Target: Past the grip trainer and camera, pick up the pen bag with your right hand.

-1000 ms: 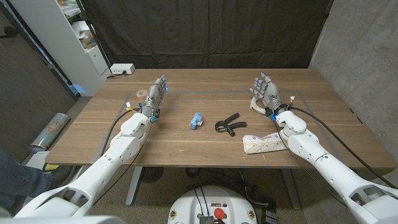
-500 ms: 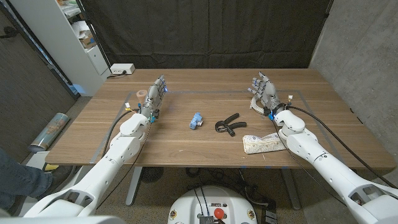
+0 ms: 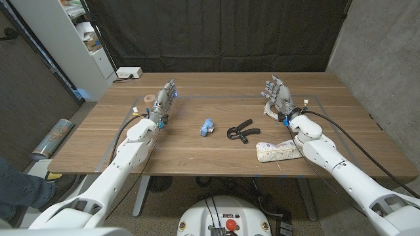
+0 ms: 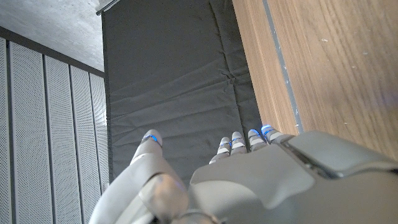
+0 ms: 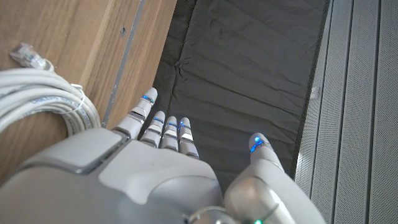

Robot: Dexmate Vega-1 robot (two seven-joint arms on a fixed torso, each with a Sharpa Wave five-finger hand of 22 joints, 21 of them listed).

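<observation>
The pen bag (image 3: 277, 151), white with a pale pattern, lies near the table's front edge on the right. A black grip trainer (image 3: 239, 130) sits left of it, and a small blue-and-white camera (image 3: 207, 126) lies further left. My right hand (image 3: 279, 96) stands open at the back right, fingers apart and pointing away, well behind the pen bag and holding nothing; the right wrist view shows its palm (image 5: 149, 174). My left hand (image 3: 165, 98) stands open at the back left, holding nothing, and its palm (image 4: 249, 180) fills the lower part of the left wrist view.
A coiled white cable (image 3: 270, 110) lies beside my right hand, also seen as white cable (image 5: 37, 99) in the wrist view. A tape roll (image 3: 149, 101) sits by my left hand. A white box (image 3: 128, 73) rests at the back left corner.
My right hand has shifted very slightly to the left. Nothing else has moved.
</observation>
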